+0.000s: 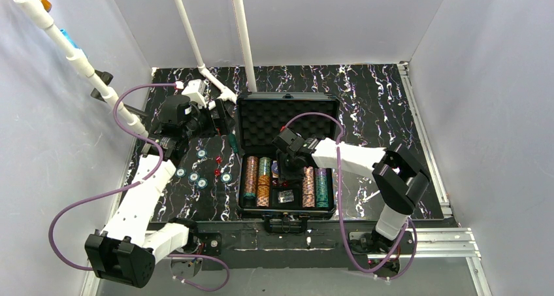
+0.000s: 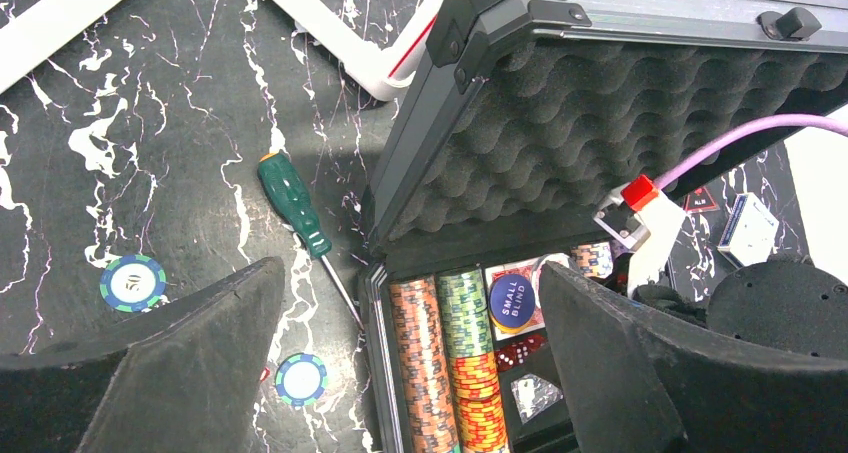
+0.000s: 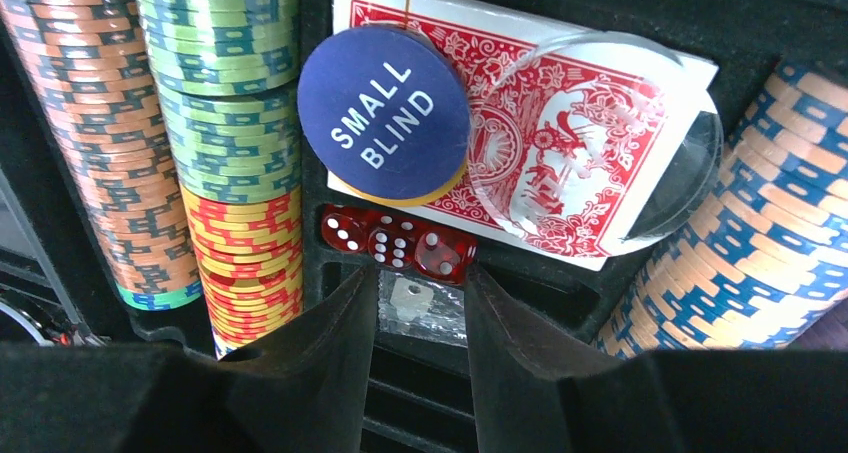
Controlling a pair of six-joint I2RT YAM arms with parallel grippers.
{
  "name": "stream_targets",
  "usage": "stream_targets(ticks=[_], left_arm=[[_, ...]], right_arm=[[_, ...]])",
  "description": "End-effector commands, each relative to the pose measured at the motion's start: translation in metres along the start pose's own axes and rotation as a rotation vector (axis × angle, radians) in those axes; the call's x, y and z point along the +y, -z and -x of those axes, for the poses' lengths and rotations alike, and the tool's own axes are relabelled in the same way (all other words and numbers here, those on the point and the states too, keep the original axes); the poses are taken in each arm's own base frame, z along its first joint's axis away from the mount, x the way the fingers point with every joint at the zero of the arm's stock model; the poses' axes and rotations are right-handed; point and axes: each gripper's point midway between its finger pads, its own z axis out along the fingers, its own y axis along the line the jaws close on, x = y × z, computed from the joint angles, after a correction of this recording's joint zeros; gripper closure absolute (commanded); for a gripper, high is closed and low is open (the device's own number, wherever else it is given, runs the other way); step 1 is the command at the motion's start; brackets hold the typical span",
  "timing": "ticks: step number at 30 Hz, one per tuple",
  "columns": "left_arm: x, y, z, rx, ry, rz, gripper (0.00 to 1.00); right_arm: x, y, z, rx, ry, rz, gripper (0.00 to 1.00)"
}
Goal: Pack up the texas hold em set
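The black case point(image 1: 243, 208) lies open, its foam lid point(image 1: 287, 113) raised at the back. Rows of striped chips point(image 3: 225, 83) fill its slots. In the middle slot lie a red card deck point(image 3: 560, 173), a blue "small blind" button point(image 3: 385, 113) and three red dice point(image 3: 395, 241). My right gripper point(image 3: 420, 273) hangs open just short of the dice, nothing between its fingers. My left gripper point(image 2: 412, 268) is wide open and empty above the case's left edge. Several loose chips point(image 1: 194, 176) and small red pieces point(image 1: 217, 159) lie on the table to the left of the case.
A green-handled screwdriver point(image 2: 292, 203) lies beside the case's left back corner. White pipes point(image 1: 196, 48) stand behind the case. A clear disc point(image 3: 600, 143) rests on the deck, and a small plastic bag with a key point(image 3: 415, 303) lies under the right fingers.
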Motion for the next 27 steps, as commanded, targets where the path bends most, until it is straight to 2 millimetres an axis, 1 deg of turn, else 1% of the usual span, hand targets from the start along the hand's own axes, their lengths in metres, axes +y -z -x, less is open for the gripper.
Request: stream_targets(ticks=[1, 8, 10, 13, 16, 18, 21, 27], left_arm=[[-0.003, 0.001, 0.0, -0.002, -0.011, -0.011, 0.01], [-0.003, 0.0, -0.001, 0.003, -0.009, -0.014, 0.01], [-0.003, 0.0, -0.001, 0.004, -0.01, -0.013, 0.0], [-0.003, 0.0, -0.001, 0.005, -0.011, -0.012, 0.01], [-0.002, -0.001, -0.002, 0.007, -0.012, -0.01, 0.01], [-0.003, -0.001, -0.002, 0.007, -0.013, -0.011, 0.01], [-0.003, -0.002, -0.002, 0.01, -0.012, -0.011, 0.01], [-0.003, -0.003, -0.004, 0.017, -0.013, -0.01, 0.01]], right_arm=[[0.005, 0.006, 0.009, -0.014, 0.022, 0.003, 0.55], [-0.002, 0.001, 0.006, -0.006, 0.012, -0.009, 0.59], [-0.004, -0.001, 0.005, 0.0, 0.007, -0.004, 0.63], [-0.005, -0.003, 0.004, 0.007, -0.005, 0.012, 0.66], [-0.004, -0.004, 0.003, 0.023, -0.019, 0.046, 0.71], [-0.008, -0.006, 0.004, 0.028, -0.029, 0.05, 0.75], [-0.012, -0.01, 0.006, 0.019, -0.021, 0.04, 0.79], [-0.011, -0.013, 0.014, 0.003, 0.0, 0.032, 0.88]])
